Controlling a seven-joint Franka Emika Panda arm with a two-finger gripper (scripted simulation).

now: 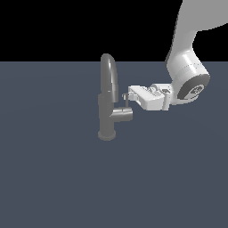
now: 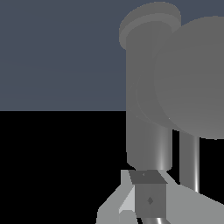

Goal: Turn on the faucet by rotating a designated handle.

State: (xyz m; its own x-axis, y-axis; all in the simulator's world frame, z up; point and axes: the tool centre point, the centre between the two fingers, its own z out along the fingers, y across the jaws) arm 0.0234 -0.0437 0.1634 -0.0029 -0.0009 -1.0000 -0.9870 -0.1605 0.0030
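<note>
Jaws (image 1: pixel 126 96) of the white robot arm (image 1: pixel 187 67) reach in sideways and meet the handle (image 1: pixel 126 101), a thin dark rod standing up from the end of the faucet's side cylinder (image 1: pixel 122 114); whether they are clenched on it cannot be told. Beside them, the dull grey faucet (image 1: pixel 107 100) stands upright on the dark blue-grey bench (image 1: pixel 53 178), its arched spout rising above the handle. From the wrist camera, one pale fingertip (image 2: pixel 148 197) sits a little short of the faucet's cylindrical body (image 2: pixel 146 131).
</note>
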